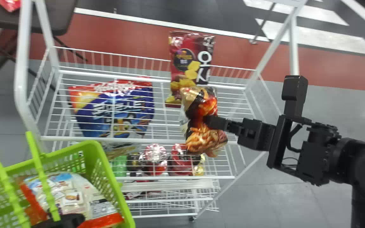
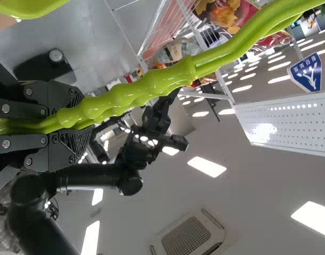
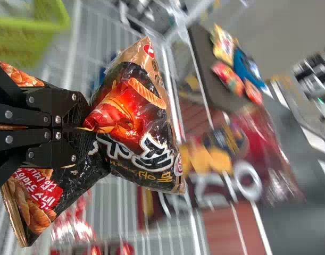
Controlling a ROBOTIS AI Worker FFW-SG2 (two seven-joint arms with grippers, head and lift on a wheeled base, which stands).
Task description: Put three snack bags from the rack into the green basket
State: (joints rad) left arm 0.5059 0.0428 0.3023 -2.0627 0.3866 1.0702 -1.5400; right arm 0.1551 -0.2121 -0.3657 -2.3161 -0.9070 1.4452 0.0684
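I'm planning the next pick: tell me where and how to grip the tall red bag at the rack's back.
Pinch the tall red bag near its top edge, probably from above: it stands upright, its upper part above the rack's back rim.

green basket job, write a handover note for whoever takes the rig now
Right end effector: shut on a black snack bag, over the rack.
Left end effector: shut on the handle of the green basket.
Done: at least one white and red bag in the basket; count unclear.
Left: black bag goes in, then probably another; red bag and blue bag are on the rack.
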